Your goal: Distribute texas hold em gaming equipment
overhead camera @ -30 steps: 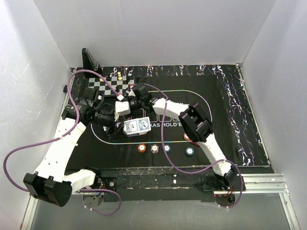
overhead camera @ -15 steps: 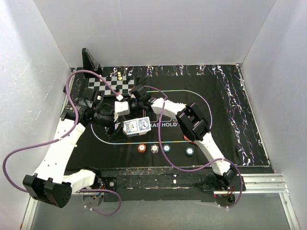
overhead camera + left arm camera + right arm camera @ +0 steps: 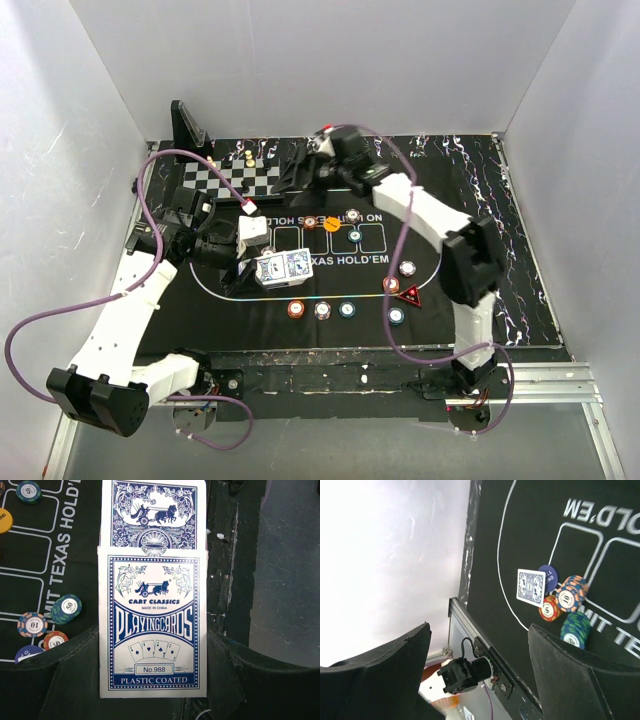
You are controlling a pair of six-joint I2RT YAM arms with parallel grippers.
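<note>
Dealing: left gripper [image 3: 152,672] is squeezing the blue-and-white card box [image 3: 152,630]; right gripper [image 3: 479,632] (open, empty) should be pulling its blue-backed card [image 3: 152,515] next

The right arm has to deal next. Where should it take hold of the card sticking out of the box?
Probably grip the card by its exposed end, pinching the flat faces, coming from beyond the open end of the box. The rest is sleeved inside, and the left gripper clamps the box's long edges.
</note>
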